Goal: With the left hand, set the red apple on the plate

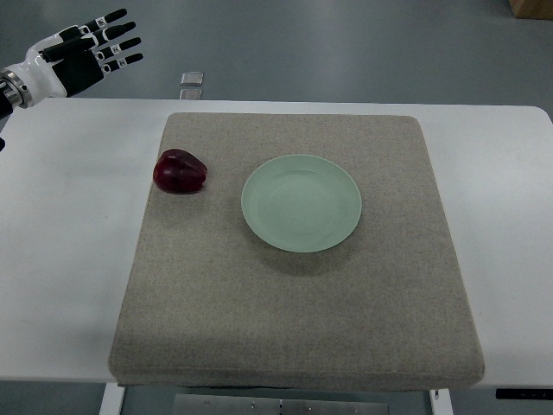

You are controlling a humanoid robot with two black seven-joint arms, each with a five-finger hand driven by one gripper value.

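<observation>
Pre-reach: my left hand (86, 54) hovers off-table, fingers spread, empty.
Next, I descend onto dark-red, seemingly tilted apple (181, 171); pale-green round plate (301, 202) bare.

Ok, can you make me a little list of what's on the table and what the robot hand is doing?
apple: red apple, on the mat's left part, beside the plate and not touching it
plate: pale green plate, nothing on it, near the mat's middle
mat: grey-beige mat on the white table
left hand: left hand at the top left corner, fingers spread, holding nothing, away from the apple
right hand: not in view
job so far: apple not yet on plate
</observation>
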